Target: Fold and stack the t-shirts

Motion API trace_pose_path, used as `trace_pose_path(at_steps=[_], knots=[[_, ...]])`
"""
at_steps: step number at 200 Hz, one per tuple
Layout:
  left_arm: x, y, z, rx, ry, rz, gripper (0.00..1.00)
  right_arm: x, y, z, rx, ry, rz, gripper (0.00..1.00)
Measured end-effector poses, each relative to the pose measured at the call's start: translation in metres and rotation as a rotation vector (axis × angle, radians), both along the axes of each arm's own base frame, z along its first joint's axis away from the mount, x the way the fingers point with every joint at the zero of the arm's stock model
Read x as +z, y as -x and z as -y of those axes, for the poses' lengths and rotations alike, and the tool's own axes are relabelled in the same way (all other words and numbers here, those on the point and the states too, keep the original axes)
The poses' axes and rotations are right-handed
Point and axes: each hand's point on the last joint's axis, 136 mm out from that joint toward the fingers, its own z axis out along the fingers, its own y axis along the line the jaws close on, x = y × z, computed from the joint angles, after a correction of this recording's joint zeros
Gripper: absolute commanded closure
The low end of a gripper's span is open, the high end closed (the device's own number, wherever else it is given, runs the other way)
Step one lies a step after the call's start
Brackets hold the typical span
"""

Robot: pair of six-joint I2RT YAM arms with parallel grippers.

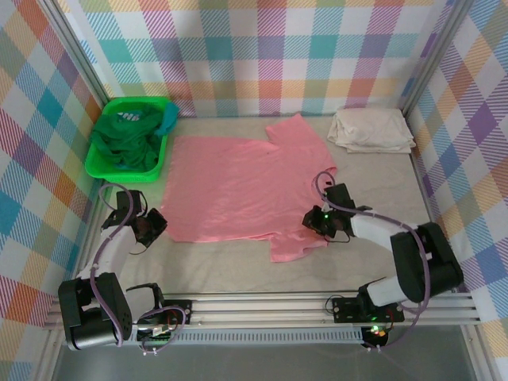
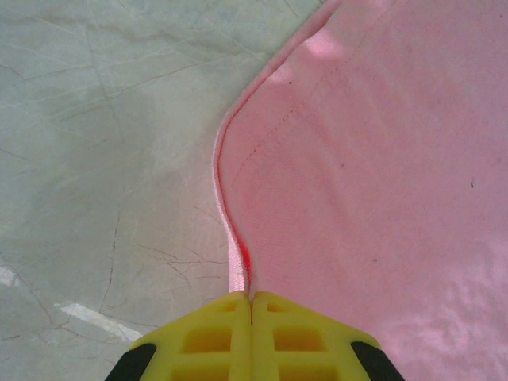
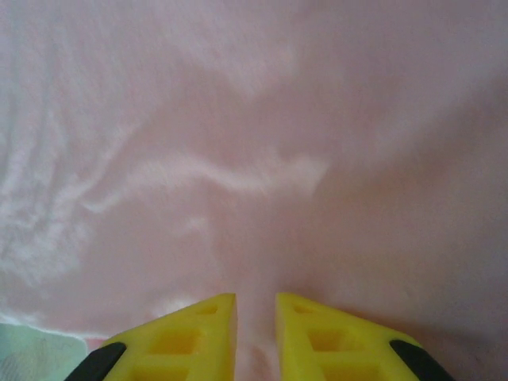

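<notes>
The salmon-pink t-shirt (image 1: pixel 246 186) lies spread flat on the table's middle, with one sleeve toward the back and one toward the front. My left gripper (image 1: pixel 161 224) is at its near-left hem. In the left wrist view, the yellow jaws of that gripper (image 2: pixel 252 295) are shut on the hem's edge (image 2: pixel 236 266). My right gripper (image 1: pixel 312 218) is at the shirt's right side by the near sleeve. Its jaws (image 3: pixel 255 298) stand slightly apart with the pink cloth (image 3: pixel 238 159) lying beneath them. A cream-white t-shirt (image 1: pixel 371 129) lies folded at the back right.
A bright green bin (image 1: pixel 119 171) stands at the back left, holding a crumpled dark green shirt (image 1: pixel 127 139) and a teal one (image 1: pixel 169 117). Checked walls close in the table on three sides. Bare grey tabletop (image 1: pixel 381 186) lies between the pink shirt and the right wall.
</notes>
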Motion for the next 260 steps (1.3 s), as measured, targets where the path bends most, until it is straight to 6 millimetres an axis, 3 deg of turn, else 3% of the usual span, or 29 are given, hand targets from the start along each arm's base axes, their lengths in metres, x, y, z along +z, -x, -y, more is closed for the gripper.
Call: trace_pose_path(at_steps=[28, 91, 116, 131, 151, 170, 183, 199, 226, 260], knots=[[0.000, 0.000, 0.000, 0.000, 0.000, 0.002, 1.00, -0.008, -0.024, -0.009, 0.012, 0.013, -0.018, 0.79], [0.007, -0.002, 0.001, -0.003, 0.001, 0.031, 1.00, -0.003, -0.118, -0.034, -0.001, -0.022, 0.049, 0.79], [0.009, -0.002, 0.001, -0.003, -0.001, 0.041, 1.00, 0.006, -0.126, -0.035, 0.004, -0.014, 0.056, 0.71], [0.010, -0.003, 0.001, -0.003, -0.001, 0.042, 1.00, 0.018, -0.119, -0.031, 0.014, -0.002, 0.061, 0.63], [0.010, -0.003, 0.001, -0.003, -0.001, 0.045, 1.00, 0.054, -0.101, -0.018, 0.016, 0.020, 0.118, 0.56], [0.010, -0.003, 0.001, -0.003, -0.002, 0.046, 1.00, 0.092, -0.075, -0.001, 0.002, 0.021, 0.192, 0.55], [0.010, -0.002, 0.001, -0.003, -0.002, 0.046, 1.00, 0.104, -0.056, 0.014, -0.017, 0.024, 0.213, 0.56], [0.010, -0.002, 0.001, -0.003, -0.002, 0.046, 1.00, 0.094, -0.029, 0.035, -0.053, 0.044, 0.177, 0.57], [0.007, -0.001, 0.002, -0.004, 0.001, 0.042, 1.00, 0.049, 0.017, 0.064, -0.106, 0.099, 0.013, 0.59], [0.001, -0.002, 0.003, -0.009, 0.014, 0.030, 1.00, 0.019, 0.030, 0.066, -0.087, 0.129, -0.102, 0.60]])
